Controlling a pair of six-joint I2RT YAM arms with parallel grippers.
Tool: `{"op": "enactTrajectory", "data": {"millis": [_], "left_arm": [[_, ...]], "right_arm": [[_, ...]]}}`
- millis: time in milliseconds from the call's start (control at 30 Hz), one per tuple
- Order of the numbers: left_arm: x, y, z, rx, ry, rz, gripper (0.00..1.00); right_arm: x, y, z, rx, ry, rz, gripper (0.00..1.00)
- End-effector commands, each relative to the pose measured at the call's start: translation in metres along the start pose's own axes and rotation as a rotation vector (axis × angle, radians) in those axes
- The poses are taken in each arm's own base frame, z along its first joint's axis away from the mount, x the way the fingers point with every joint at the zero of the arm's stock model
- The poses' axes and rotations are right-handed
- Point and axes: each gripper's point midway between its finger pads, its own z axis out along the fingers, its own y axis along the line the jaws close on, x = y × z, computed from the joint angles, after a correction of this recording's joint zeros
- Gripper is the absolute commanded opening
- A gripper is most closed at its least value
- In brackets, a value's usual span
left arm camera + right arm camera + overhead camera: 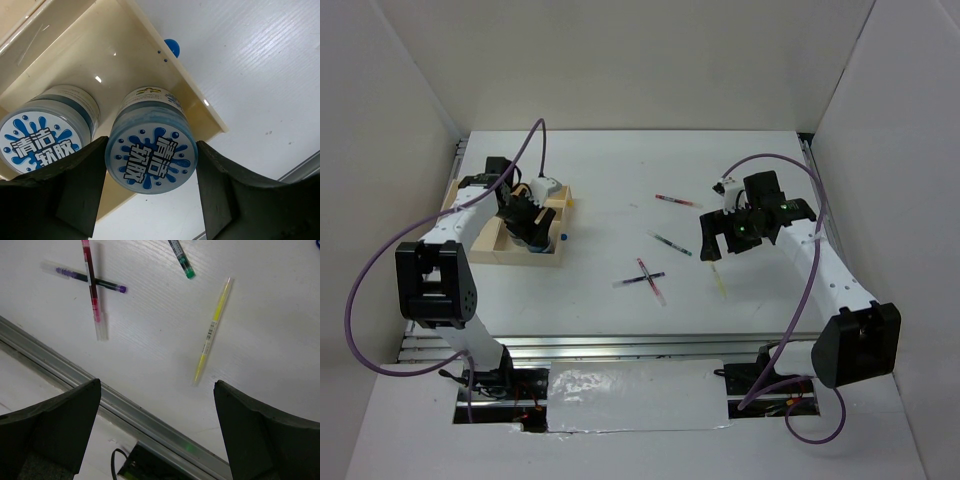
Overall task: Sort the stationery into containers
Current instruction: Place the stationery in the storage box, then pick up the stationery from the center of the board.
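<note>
My right gripper (157, 386) hangs wide open and empty over the white table (280, 340), its dark fingers (60, 420) filling the bottom corners of the wrist view. Just ahead of the gap, towards the right finger, lies the pale yellow pen (212, 330). Its long axis runs up the frame, leaning a little right, so it lies across the line on which my fingers close. I judge this the pen to take next. The right arm is far nearer to it than the left, and nothing lies on it. Along the lower left runs a metal rail (55, 360), close to the pen's near tip, which may crowd a low approach.

Further up the frame is a green-tipped pen (181, 257). At upper left, a red pen (92, 285) lies crossed over a purple-tipped clear pen (85, 277). In the top view a fifth pen (677, 201) lies further up the table.

My left gripper (530, 232) is at the tan tray (140, 60), at the left of the top view. Its fingers (75, 195) are closed on a blue-labelled tub (150, 152) over a compartment. A second tub (42, 137) stands just beside it, and something small and blue (172, 47) shows beyond the tray wall.
</note>
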Motion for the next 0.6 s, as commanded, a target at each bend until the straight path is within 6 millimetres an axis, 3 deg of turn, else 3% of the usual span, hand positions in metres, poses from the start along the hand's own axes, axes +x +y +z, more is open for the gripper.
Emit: {"op": "enactTrajectory", "data": {"millis": [0, 167, 267, 433, 567], "left_arm": [[-0.008, -0.005, -0.007, 0.005, -0.037, 0.032, 0.67], [-0.009, -0.007, -0.008, 0.015, -0.034, 0.031, 0.71], [-0.01, -0.01, -0.009, 0.022, -0.039, 0.03, 0.82], [-0.012, -0.008, -0.013, 0.002, -0.044, 0.035, 0.84], [-0.023, -0.008, -0.032, -0.033, -0.076, 0.051, 0.82]], "right_arm": [[-0.01, 0.002, -0.006, 0.008, -0.03, -0.027, 1.0], [-0.011, 0.002, -0.007, 0.016, -0.037, -0.03, 1.0], [-0.011, 0.001, -0.007, 0.019, -0.04, -0.029, 1.0], [-0.013, 0.0, -0.008, 0.027, -0.048, -0.032, 1.0], [-0.02, -0.005, -0.011, 0.055, -0.076, -0.025, 0.99]]}}
